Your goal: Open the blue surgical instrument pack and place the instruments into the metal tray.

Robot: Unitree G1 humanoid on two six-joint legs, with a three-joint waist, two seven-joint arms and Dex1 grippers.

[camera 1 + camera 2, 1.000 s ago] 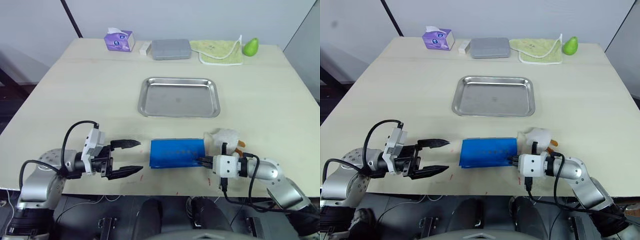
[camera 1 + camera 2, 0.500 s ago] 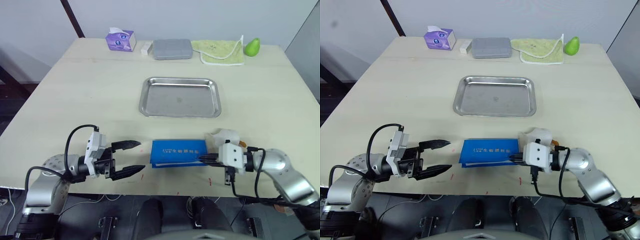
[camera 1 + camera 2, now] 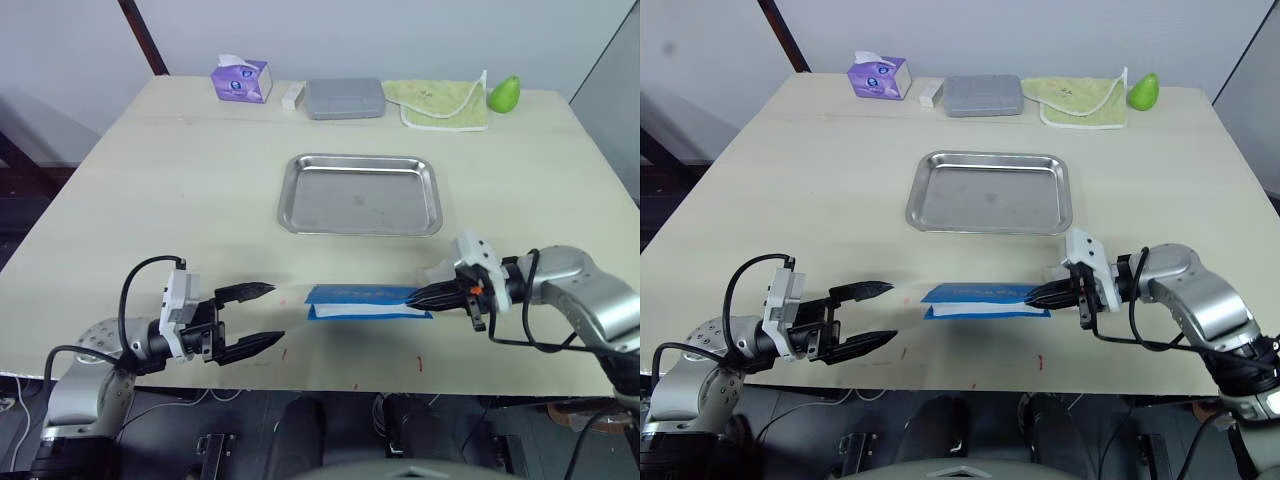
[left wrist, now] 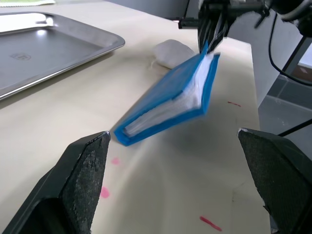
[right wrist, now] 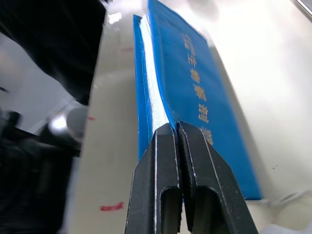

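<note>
The blue surgical instrument pack (image 3: 366, 300) lies near the table's front edge, tilted, with its front long edge lifted and its back long edge low at the table. My right gripper (image 3: 422, 297) is shut on the pack's upper cover edge (image 5: 168, 127). The covers gape a little and white lining (image 4: 187, 100) shows between them. The instruments are hidden inside. My left gripper (image 3: 262, 315) hovers open just left of the pack, apart from it. The metal tray (image 3: 360, 193) sits beyond the pack at the table's middle, with nothing in it.
Along the far edge stand a purple tissue box (image 3: 240, 78), a small white block (image 3: 291, 96), a grey hard case (image 3: 343, 98), a green cloth (image 3: 443, 103) and a green pear (image 3: 503, 93). A white soft toy (image 4: 173, 51) lies behind the right gripper.
My right gripper has risen and turned with the pack's edge, so the pack has gone from flat to tilted and gaping. The left gripper has hardly moved.
</note>
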